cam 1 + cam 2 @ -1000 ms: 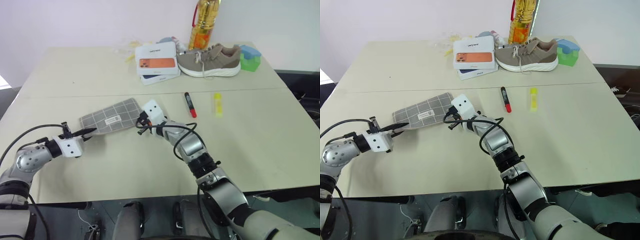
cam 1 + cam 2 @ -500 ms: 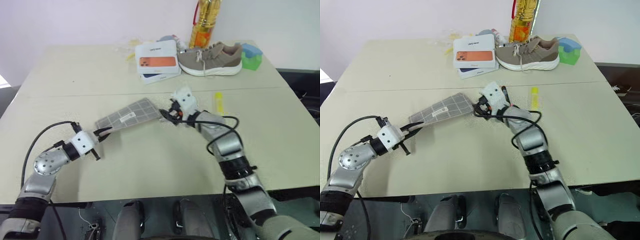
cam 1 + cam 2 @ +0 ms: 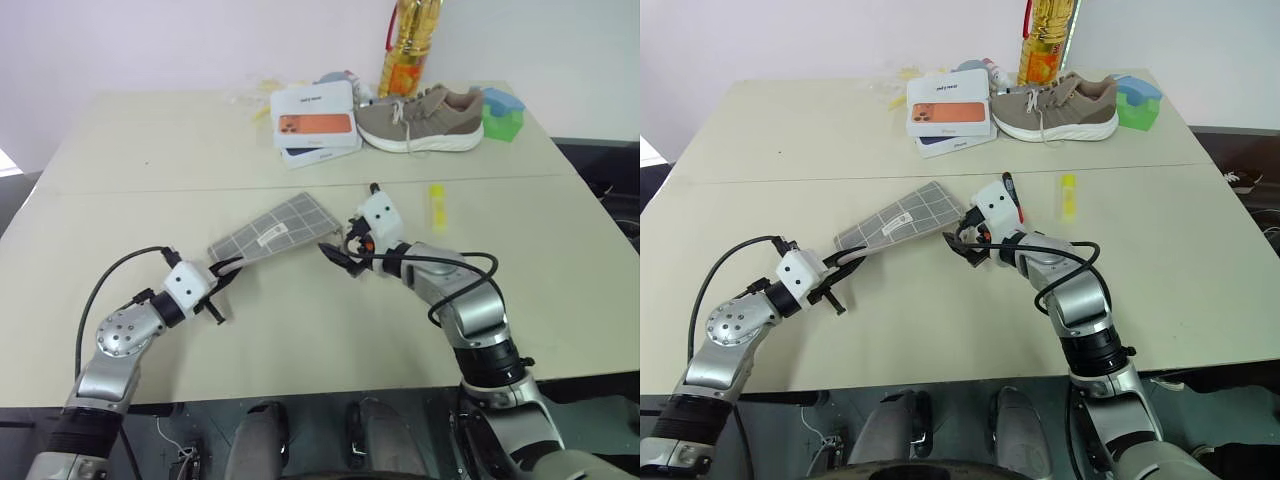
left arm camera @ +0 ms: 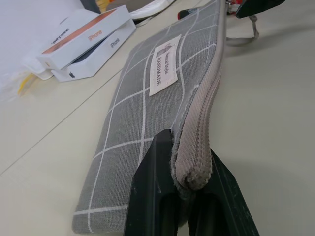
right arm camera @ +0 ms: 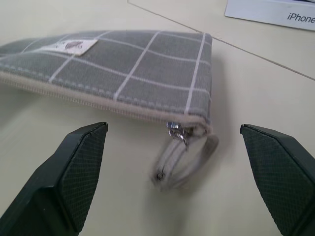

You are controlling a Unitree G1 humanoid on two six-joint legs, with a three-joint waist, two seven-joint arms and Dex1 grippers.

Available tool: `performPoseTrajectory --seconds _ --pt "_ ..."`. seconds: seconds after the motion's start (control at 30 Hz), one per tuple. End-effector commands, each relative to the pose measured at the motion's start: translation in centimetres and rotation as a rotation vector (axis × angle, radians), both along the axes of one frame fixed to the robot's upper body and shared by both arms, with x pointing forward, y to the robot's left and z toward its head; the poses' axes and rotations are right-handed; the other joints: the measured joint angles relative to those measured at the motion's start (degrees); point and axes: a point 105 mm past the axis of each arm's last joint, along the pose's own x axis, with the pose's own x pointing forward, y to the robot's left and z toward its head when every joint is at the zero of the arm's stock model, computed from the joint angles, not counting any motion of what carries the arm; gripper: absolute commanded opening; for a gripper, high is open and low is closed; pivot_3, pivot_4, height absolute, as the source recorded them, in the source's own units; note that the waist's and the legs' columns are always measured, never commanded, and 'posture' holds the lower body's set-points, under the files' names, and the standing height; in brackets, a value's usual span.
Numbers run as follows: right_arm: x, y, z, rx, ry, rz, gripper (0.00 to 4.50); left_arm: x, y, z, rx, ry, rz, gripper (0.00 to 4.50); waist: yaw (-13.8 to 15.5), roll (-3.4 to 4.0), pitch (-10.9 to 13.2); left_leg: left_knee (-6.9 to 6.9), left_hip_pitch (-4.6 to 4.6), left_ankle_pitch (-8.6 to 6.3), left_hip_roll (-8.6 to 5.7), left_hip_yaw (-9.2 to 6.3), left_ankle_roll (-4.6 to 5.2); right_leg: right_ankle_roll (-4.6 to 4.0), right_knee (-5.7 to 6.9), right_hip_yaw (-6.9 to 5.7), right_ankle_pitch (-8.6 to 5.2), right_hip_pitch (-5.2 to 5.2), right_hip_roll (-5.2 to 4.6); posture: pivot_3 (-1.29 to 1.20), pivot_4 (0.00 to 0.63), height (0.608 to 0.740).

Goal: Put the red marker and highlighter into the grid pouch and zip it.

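Note:
The grid pouch [image 3: 280,228] is grey with white lines and lies slanted at mid-table. My left gripper [image 3: 225,268] is shut on its near left corner, and its black fingers [image 4: 152,196] pinch the zipper edge. My right gripper [image 3: 335,250] hangs open just off the pouch's right end, apart from it. Between its spread fingers [image 5: 74,172] I see the zipper slider and grey fabric loop pull [image 5: 182,162] at the pouch corner. Only the tip of the red marker [image 3: 1007,182] shows behind my right hand. The yellow highlighter [image 3: 436,205] lies to its right.
At the back of the table stand stacked white phone boxes [image 3: 315,122], a tan shoe [image 3: 420,118], an oil bottle [image 3: 405,45] and a green box [image 3: 500,118]. A seam runs across the tabletop [image 3: 150,190].
My left gripper has drawn the pouch to the right. My right gripper has opened, let go of the pouch's end and shifted right with it.

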Motion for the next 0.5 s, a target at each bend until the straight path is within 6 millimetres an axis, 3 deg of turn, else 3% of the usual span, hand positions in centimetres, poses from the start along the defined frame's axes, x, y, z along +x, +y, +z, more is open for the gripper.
performPoseTrajectory --seconds 0.03,0.1,0.27,0.5 --pt "0.6 0.0 0.7 0.032 -0.018 -0.037 3.64 -0.1 -0.6 1.3 -0.010 -0.053 -0.008 0.00 0.0 0.00 0.0 0.00 0.00 0.00 0.00 0.00 0.00 0.00 0.00 0.00 0.00 0.00 0.00 0.00 0.150 0.724" --pt "0.7 0.1 0.7 0.033 -0.018 -0.041 2.43 -0.1 -0.9 1.5 -0.014 -0.055 -0.009 0.00 0.0 0.00 0.0 0.01 -0.01 0.00 -0.01 0.00 0.00 0.00 0.00 0.00 0.00 0.00 0.00 0.00 0.150 0.724" --pt "0.7 0.2 0.8 0.021 -0.033 -0.039 0.04 0.0 -1.4 1.8 -0.021 -0.060 -0.009 0.00 0.0 0.00 0.0 0.01 -0.01 0.00 0.00 -0.01 0.00 0.00 0.00 0.00 0.00 0.00 0.00 0.00 0.150 0.724" --pt "0.2 1.2 1.1 -0.093 -0.093 0.030 0.04 0.1 -2.4 1.6 -0.021 -0.045 -0.012 0.00 0.0 0.00 0.0 0.01 -0.01 0.00 -0.01 -0.01 0.00 0.00 0.00 0.00 0.00 0.00 0.01 0.00 0.150 0.724"
